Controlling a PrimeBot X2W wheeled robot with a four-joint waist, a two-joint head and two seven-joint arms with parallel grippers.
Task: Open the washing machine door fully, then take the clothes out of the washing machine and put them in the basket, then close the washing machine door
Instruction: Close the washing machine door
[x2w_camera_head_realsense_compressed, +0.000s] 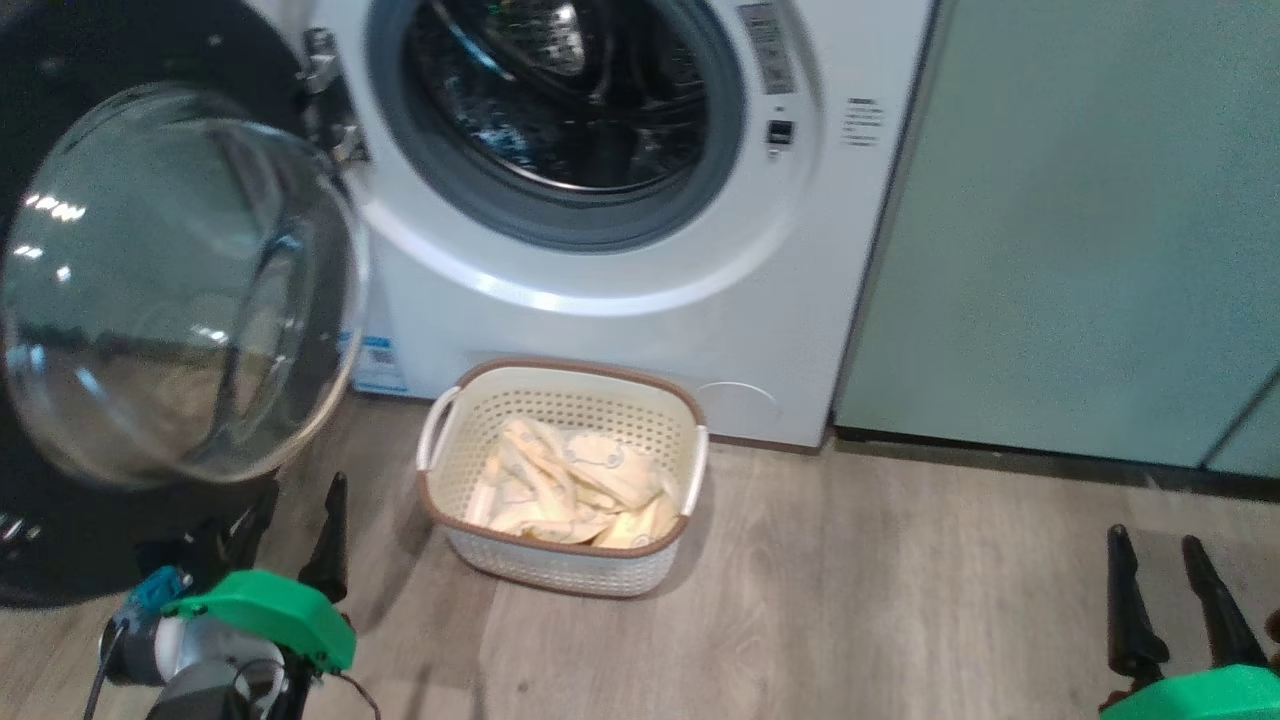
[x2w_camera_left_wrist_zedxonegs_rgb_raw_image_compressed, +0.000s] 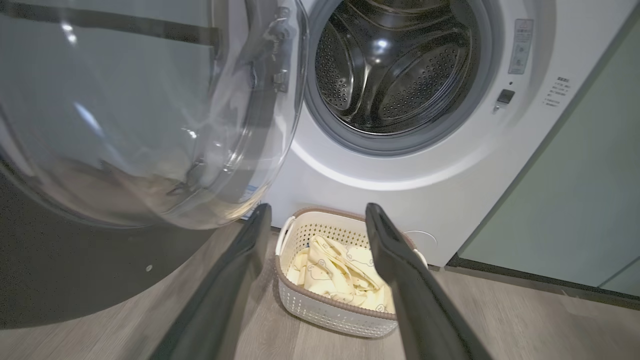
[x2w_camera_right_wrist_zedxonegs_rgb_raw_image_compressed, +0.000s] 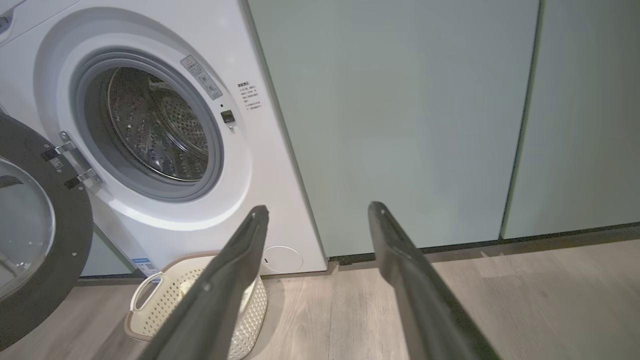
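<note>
Head view: the door (x2w_camera_head_realsense_compressed: 180, 290) hangs wide open left of the washer (x2w_camera_head_realsense_compressed: 640, 330). The clothes (x2w_camera_head_realsense_compressed: 570, 485) lie in the basket (x2w_camera_head_realsense_compressed: 560, 570) on the floor (x2w_camera_head_realsense_compressed: 900, 600) before it. The left pincer (x2w_camera_head_realsense_compressed: 300, 490) and right pincer (x2w_camera_head_realsense_compressed: 1155, 540) sit low, spread wide, empty.

Left wrist view: the drum (x2w_camera_left_wrist_zedxonegs_rgb_raw_image_compressed: 395, 65) looks empty.

Right wrist view: the wide pincer faces a cabinet (x2w_camera_right_wrist_zedxonegs_rgb_raw_image_compressed: 400, 125).

Unloading appears done. Closing the door is likely next, and that calls for the left pincer to get behind it and push.

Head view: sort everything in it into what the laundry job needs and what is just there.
Job: white front-loading washing machine; round black-rimmed glass door, open; cream perforated plastic basket; pale yellow clothes inside the basket.
Just there: pale green cabinet doors; grey wood-look floor.
</note>
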